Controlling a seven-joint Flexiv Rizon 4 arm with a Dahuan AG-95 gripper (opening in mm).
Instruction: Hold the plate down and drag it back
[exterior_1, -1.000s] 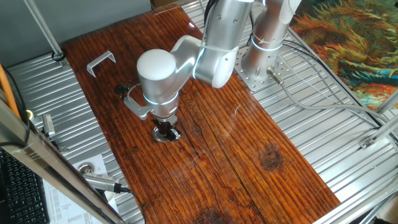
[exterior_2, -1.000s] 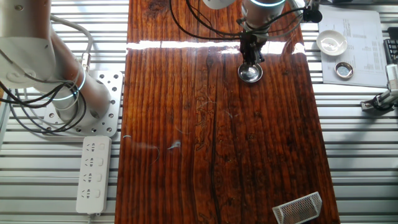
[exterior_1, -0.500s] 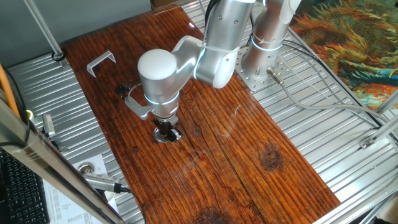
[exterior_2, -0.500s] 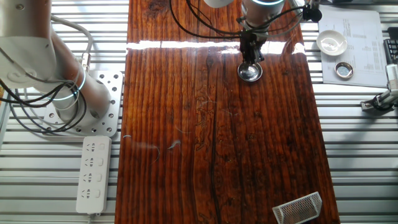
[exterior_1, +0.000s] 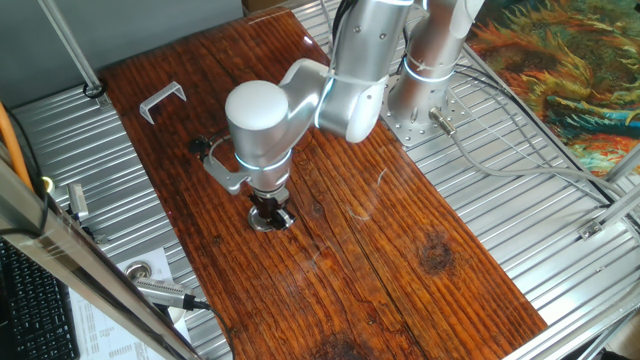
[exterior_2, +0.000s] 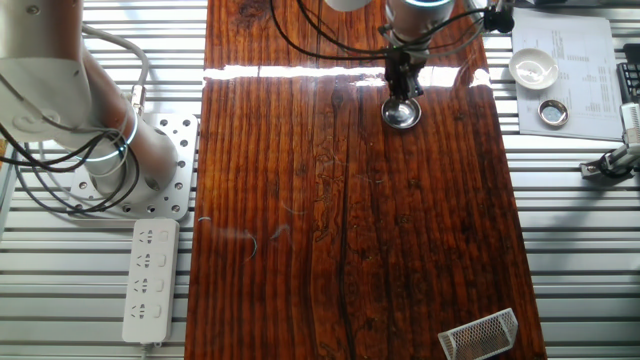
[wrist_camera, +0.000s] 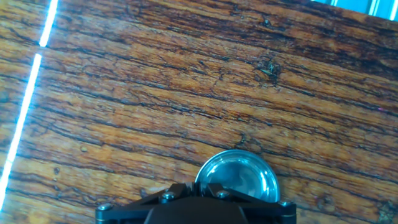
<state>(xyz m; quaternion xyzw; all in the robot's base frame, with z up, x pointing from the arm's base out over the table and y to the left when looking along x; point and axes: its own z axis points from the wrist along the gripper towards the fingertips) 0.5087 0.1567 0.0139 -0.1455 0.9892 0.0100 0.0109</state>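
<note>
The plate (exterior_1: 284, 219) is a small round metal disc with a shiny rim, lying on the wooden board (exterior_1: 400, 250). It also shows in the other fixed view (exterior_2: 402, 115) and at the bottom of the hand view (wrist_camera: 239, 177). My gripper (exterior_1: 268, 209) points straight down with its tip on the plate, and the arm hides most of the disc. In the other fixed view the gripper (exterior_2: 402, 98) stands on the plate's far side. In the hand view the gripper (wrist_camera: 193, 188) has its fingers together at the plate's near-left rim. The jaws are shut and hold nothing.
A bent silver U-shaped bracket (exterior_1: 162, 100) lies at the board's far left corner. The arm's base (exterior_1: 425, 110) stands beside the board. A white dish (exterior_2: 533, 67) and a metal ring (exterior_2: 552, 112) sit off the board. A mesh holder (exterior_2: 478, 335) lies at one corner.
The gripper and the plate under it have slid together a small way along the board, upward in the other fixed view. The jaws stay shut.
</note>
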